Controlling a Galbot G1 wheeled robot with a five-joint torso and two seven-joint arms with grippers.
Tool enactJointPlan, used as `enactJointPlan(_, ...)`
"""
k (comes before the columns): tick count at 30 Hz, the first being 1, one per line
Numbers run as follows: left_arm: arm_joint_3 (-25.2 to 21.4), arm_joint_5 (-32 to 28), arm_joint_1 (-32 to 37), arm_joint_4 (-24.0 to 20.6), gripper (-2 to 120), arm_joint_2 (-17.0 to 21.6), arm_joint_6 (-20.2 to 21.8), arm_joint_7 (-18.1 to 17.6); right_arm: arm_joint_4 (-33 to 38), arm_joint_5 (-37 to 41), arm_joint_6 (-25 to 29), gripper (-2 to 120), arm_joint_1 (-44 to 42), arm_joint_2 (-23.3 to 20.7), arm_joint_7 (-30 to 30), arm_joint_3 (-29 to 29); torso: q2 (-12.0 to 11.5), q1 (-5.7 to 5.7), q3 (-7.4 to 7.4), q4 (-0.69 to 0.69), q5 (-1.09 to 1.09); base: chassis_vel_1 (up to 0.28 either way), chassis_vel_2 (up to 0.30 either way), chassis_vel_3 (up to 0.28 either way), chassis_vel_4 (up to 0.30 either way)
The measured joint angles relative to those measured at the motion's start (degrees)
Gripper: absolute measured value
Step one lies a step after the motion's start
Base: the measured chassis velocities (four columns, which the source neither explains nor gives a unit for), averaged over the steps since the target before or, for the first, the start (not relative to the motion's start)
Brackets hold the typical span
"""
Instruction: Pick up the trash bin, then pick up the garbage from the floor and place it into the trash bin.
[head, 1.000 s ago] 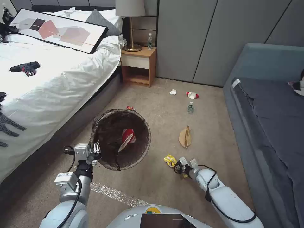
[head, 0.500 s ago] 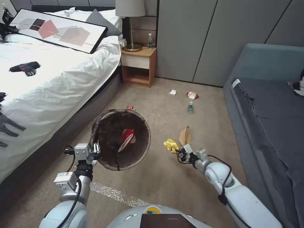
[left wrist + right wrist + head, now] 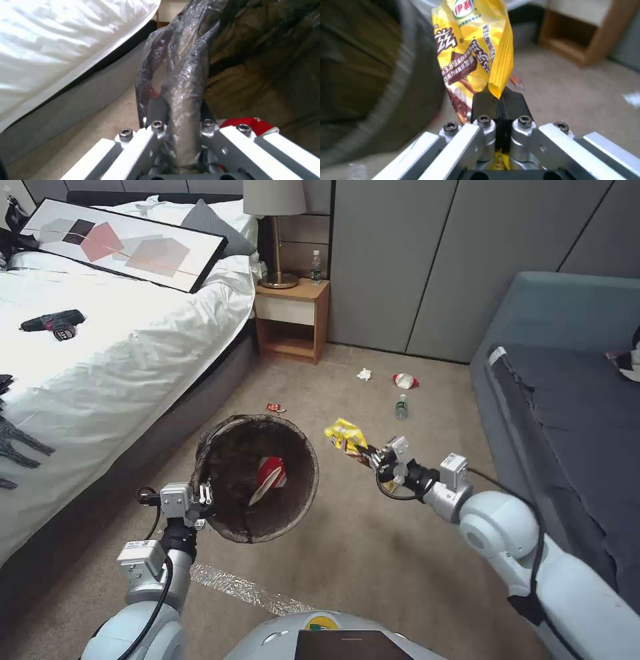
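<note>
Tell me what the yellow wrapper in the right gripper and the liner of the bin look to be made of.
The yellow wrapper: glossy printed plastic film, by its sheen and crimped, ridged edge. The bin liner: thin dark plastic film, wrinkled and shiny where the left gripper pinches the rim of the trash bin. The right gripper pinches the wrapper's end.

Beige carpet (image 3: 347,553) covers the floor, with a strip of clear tape (image 3: 240,588) on it. A white bed (image 3: 100,347) bearing a framed picture (image 3: 120,243) stands beyond the left claw (image 3: 203,493); a wooden nightstand (image 3: 292,320) with a lamp (image 3: 275,220) sits against grey wall panels (image 3: 400,260). A grey sofa (image 3: 573,407) lies beyond the right claw (image 3: 380,459).
</note>
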Motion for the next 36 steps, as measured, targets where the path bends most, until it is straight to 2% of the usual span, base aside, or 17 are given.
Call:
enactJointPlan(3, 0.2, 0.0, 0.0, 0.0, 3, 0.0, 0.0, 0.0, 2.4, 2.3, -0.5, 0, 2.2, -0.8, 0.0, -1.3, 0.0, 0.00, 0.00, 0.01, -0.01, 0.000, 0.000, 0.000, 0.000)
enactJointPlan(9, 0.4, 0.1, 0.0, 0.0, 3, 0.1, 0.1, 0.2, 5.6, 6.8, -2.4, 0, 10.0, -0.4, 0.1, -8.2, 0.0, 0.00, 0.00, 0.00, 0.00, 0.000, 0.000, 0.000, 0.000)
enactJointPlan(12, 0.4, 0.1, 0.0, 0.0, 3, 0.3, 0.3, 0.3, 5.6, 8.0, -3.3, 0, 15.4, 0.6, 1.3, -14.6, 0.0, 0.00, 0.00, 0.01, 0.00, 0.000, 0.000, 0.000, 0.000)
enactJointPlan(14, 0.4, 0.1, 0.0, 0.0, 3, 0.3, 0.3, 0.3, 5.5, 8.1, -3.4, 0, 16.5, 0.9, 1.5, -15.9, 0.0, 0.00, 0.00, 0.01, -0.01, 0.000, 0.000, 0.000, 0.000)
enactJointPlan(18, 0.3, 0.2, 0.1, 0.0, 3, 0.3, 0.4, 0.5, 4.7, 8.3, -4.4, 0, 22.4, 3.0, 3.5, -23.1, 0.0, 0.00, 0.00, 0.00, -0.01, 0.000, 0.000, 0.000, 0.000)
enactJointPlan(25, 0.2, 0.2, 0.1, 0.0, 3, 0.1, 0.4, 0.6, 2.8, 7.3, -5.6, 0, 25.8, 5.2, 5.0, -28.4, 0.0, 0.00, 0.00, 0.00, 0.00, 0.000, 0.000, 0.000, 0.000)
enactJointPlan(34, 0.1, 0.3, 0.1, 0.0, 3, -0.1, 0.5, 0.7, 1.5, 4.9, -6.0, -1, 25.4, 6.1, 6.2, -30.8, 0.0, 0.00, 0.00, 0.00, 0.00, 0.000, 0.000, 0.000, 0.000)
enactJointPlan(36, 0.1, 0.3, 0.2, 0.0, 3, -0.1, 0.5, 0.7, 1.5, 4.7, -6.2, 3, 25.4, 6.2, 6.4, -30.9, 0.0, 0.00, 0.00, 0.00, 0.00, 0.000, 0.000, 0.000, 0.000)
